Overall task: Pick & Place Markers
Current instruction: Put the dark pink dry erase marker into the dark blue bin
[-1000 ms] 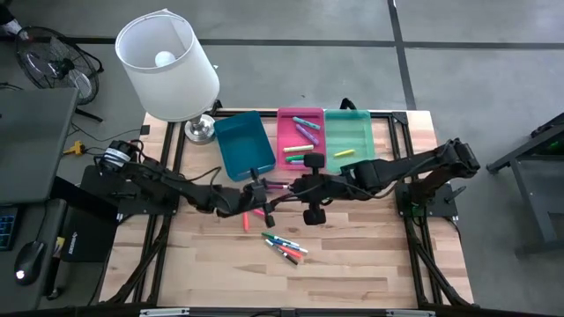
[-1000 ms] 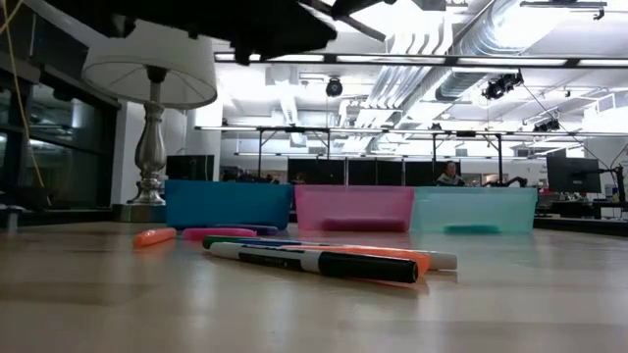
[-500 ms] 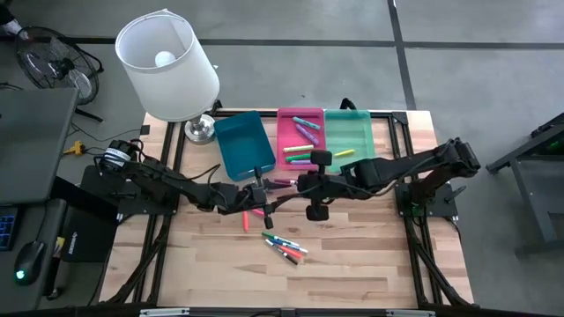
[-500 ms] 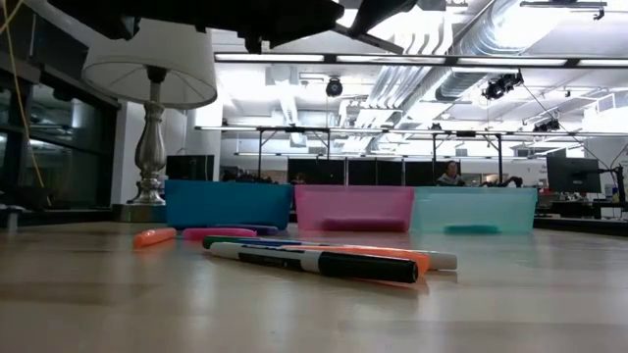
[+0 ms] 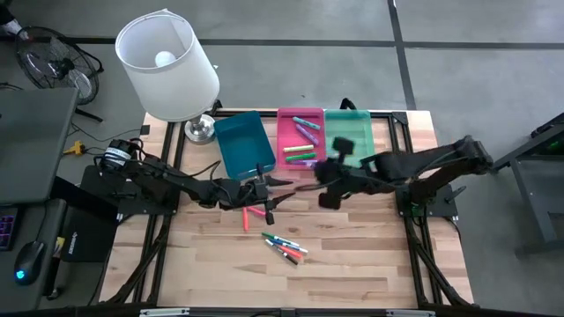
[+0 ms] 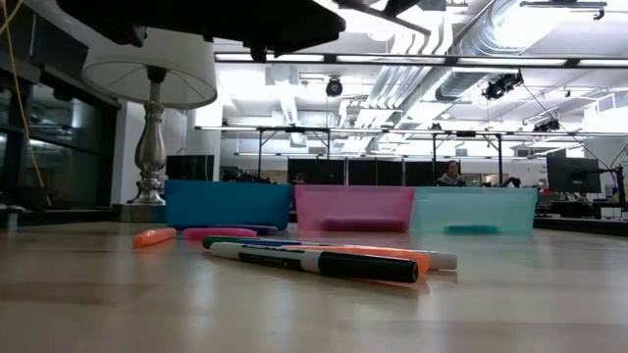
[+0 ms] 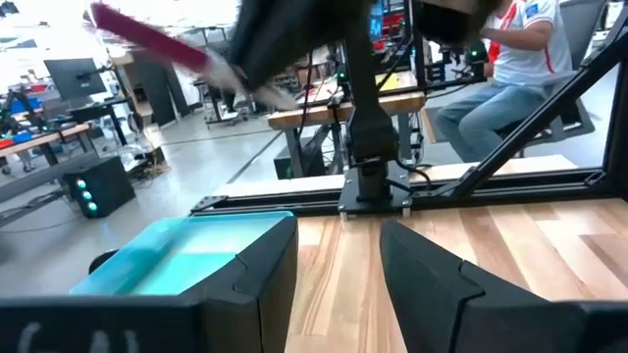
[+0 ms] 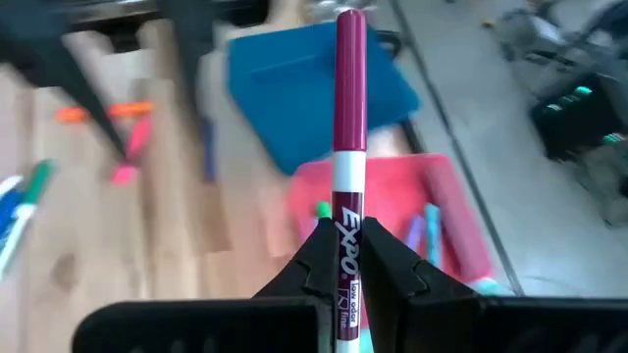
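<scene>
Motion blur smears the blue tray (image 8: 319,83) and loose table markers (image 8: 103,111) in the right wrist view; the held magenta marker (image 8: 348,118) runs past the frame's bottom edge.

Place: open-plan lab or workshop | exposed ceiling ducts (image 6: 510,39) and strip lights seen | rows of workbenches (image 6: 392,157) with monitors (image 6: 574,175) | concrete floor (image 5: 352,53) | seated person (image 7: 520,59) seen.

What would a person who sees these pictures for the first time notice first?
Probably the magenta marker clamped upright in the right hand, above the pink tray at the table's far edge. Next, the big white lamp at the far left corner, beside the blue tray. Loose markers lie in the middle of the table, near the open left hand.
</scene>
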`<state>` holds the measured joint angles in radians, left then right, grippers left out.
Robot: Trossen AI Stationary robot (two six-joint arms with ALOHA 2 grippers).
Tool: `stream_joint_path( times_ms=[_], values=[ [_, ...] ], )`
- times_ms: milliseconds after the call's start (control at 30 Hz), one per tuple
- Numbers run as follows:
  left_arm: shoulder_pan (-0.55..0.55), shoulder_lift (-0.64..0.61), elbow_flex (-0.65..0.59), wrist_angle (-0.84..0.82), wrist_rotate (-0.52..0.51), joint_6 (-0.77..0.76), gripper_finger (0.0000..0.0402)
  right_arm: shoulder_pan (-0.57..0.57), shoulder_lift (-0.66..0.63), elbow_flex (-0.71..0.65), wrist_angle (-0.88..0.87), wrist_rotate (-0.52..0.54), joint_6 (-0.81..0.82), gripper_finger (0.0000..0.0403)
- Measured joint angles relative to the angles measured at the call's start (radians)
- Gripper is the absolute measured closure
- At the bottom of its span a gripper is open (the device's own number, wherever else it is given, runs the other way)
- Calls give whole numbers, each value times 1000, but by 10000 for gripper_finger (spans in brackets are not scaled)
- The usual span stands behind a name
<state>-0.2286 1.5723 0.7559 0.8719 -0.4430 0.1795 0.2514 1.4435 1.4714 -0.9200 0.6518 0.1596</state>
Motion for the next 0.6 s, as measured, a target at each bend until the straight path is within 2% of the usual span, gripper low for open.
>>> stream_joint_path(
  times_ms=[100, 200, 400, 600],
  values=[
    [15, 0, 0, 8, 28, -5, 259, 26, -85, -72, 39, 41, 24, 388],
    [25, 0, 0, 36, 68, -7, 259, 66, -187, -242, 236, 30, -2, 388],
    [46, 0, 0, 50, 101, -32, 259, 130, -365, -674, 797, 18, -149, 388],
    [47, 0, 0, 89, 126, -43, 259, 142, -405, -987, 1472, -76, -322, 388]
  ],
)
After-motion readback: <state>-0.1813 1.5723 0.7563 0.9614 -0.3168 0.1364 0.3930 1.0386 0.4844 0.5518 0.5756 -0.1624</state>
